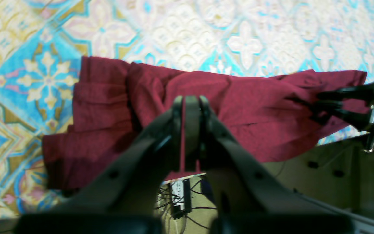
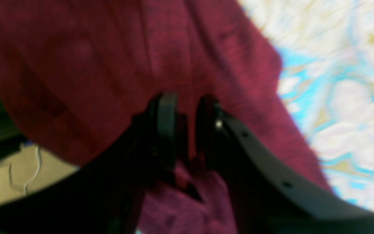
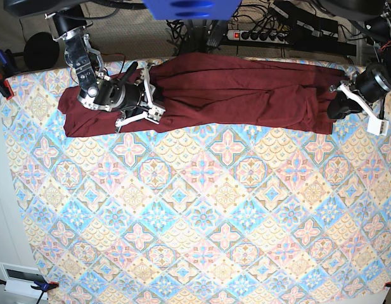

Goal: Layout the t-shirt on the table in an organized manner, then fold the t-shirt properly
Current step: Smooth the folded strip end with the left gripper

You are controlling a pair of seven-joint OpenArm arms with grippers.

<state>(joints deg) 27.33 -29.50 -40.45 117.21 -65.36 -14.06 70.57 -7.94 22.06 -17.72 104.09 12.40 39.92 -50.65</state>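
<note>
The dark maroon t-shirt (image 3: pixel 239 88) lies bunched in a long band along the far edge of the table (image 3: pixel 201 209). In the base view my right gripper (image 3: pixel 162 96) sits on the shirt's left part and my left gripper (image 3: pixel 335 96) is above its right end. The left wrist view shows my left gripper (image 1: pixel 188 100) shut and empty above the t-shirt (image 1: pixel 255 104), with the right gripper (image 1: pixel 320 104) on the cloth further along. In the blurred right wrist view my right gripper (image 2: pixel 187 104) is partly open at a fold of the t-shirt (image 2: pixel 93 65), part of which hangs past the table edge.
Beyond the table's far edge are a power strip (image 3: pixel 271 35), cables and the floor (image 1: pixel 320 182). A blue part (image 3: pixel 182 7) overhangs the top middle. Small clamps (image 3: pixel 2 82) hold the patterned cloth at its corners. A white box (image 3: pixel 21 278) sits past the near left corner.
</note>
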